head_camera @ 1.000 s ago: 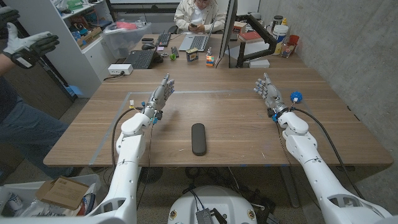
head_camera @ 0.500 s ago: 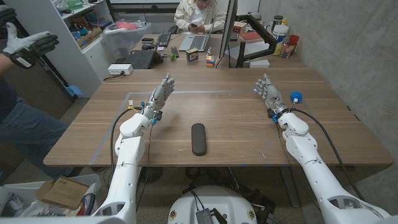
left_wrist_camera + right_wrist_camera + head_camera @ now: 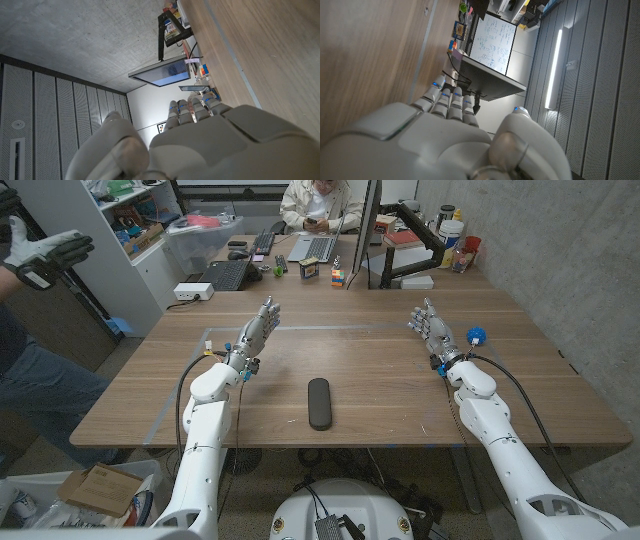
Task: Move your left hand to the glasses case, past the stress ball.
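Observation:
A black oblong glasses case (image 3: pixel 319 402) lies on the wooden table (image 3: pixel 380 380) near its front edge, in the middle. My left hand (image 3: pixel 257 333) is held up over the left part of the table, fingers straight and apart, holding nothing; it is up and to the left of the case. The left wrist view shows the palm side of that hand (image 3: pixel 200 140). My right hand (image 3: pixel 428 326) is raised the same way on the right, empty, also seen from its palm side. A small blue spiky ball (image 3: pixel 475 336) sits just right of the right hand.
A second desk behind the table carries keyboards, a laptop (image 3: pixel 320 248), a monitor (image 3: pixel 368 230) and a puzzle cube (image 3: pixel 339 277). A person sits at its far side. A person's gloved hand (image 3: pixel 45 255) shows at far left. A concrete wall runs along the right.

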You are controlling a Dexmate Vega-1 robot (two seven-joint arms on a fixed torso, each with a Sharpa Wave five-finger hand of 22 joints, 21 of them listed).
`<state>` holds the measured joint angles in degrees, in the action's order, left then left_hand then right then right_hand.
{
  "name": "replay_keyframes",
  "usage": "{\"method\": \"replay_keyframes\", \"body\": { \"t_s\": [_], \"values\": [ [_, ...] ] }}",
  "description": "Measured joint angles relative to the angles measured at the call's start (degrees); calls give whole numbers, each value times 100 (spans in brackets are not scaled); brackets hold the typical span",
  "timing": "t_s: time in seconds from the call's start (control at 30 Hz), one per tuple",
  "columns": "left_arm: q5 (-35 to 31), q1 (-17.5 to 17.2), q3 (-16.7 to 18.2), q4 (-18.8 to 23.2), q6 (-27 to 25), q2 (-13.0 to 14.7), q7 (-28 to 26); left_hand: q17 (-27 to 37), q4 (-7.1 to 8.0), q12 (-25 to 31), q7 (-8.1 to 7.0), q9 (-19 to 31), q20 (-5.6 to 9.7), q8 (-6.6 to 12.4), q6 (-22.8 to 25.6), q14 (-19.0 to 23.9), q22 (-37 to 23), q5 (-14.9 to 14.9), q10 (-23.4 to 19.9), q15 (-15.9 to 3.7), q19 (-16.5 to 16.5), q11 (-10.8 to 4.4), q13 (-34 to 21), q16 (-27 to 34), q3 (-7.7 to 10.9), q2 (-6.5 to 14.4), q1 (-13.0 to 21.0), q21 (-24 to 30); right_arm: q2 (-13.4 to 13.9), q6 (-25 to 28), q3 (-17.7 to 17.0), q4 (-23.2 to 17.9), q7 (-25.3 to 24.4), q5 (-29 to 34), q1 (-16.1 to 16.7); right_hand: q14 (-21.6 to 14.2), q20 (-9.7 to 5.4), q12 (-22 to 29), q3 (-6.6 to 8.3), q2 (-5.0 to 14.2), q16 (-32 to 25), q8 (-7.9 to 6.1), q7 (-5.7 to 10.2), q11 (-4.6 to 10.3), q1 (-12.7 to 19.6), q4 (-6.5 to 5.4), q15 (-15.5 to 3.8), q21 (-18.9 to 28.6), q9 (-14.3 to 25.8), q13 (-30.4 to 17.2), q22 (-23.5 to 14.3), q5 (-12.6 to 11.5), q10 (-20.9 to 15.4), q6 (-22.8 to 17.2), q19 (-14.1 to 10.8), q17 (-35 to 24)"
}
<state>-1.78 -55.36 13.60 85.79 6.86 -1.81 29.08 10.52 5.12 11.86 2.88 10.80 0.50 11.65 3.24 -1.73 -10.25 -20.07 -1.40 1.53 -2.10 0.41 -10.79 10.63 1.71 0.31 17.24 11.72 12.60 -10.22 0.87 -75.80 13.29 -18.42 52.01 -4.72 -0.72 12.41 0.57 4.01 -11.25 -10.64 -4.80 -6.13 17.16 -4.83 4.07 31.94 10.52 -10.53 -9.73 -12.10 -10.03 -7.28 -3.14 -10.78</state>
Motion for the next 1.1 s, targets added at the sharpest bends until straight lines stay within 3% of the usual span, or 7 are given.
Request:
{"method": "replay_keyframes", "body": {
  "t_s": [1.1],
  "values": [
    [-84, -162, -116, 324, 252, 65, 108, 0, 2, 0, -14, -1, -71, 3, 14, 0, 0, 0, 21, 0, -71, -21, 0, -1, -47, 23, 23, -30, -5, -13, 9, -6, -36, 0, 6, 0, 31, 0, -48, 0, 0, 0, -1, 10, 0, 0, 0, -61, 0, 0, 1, 0, -10, 1, -30, 0]
  ]
}}
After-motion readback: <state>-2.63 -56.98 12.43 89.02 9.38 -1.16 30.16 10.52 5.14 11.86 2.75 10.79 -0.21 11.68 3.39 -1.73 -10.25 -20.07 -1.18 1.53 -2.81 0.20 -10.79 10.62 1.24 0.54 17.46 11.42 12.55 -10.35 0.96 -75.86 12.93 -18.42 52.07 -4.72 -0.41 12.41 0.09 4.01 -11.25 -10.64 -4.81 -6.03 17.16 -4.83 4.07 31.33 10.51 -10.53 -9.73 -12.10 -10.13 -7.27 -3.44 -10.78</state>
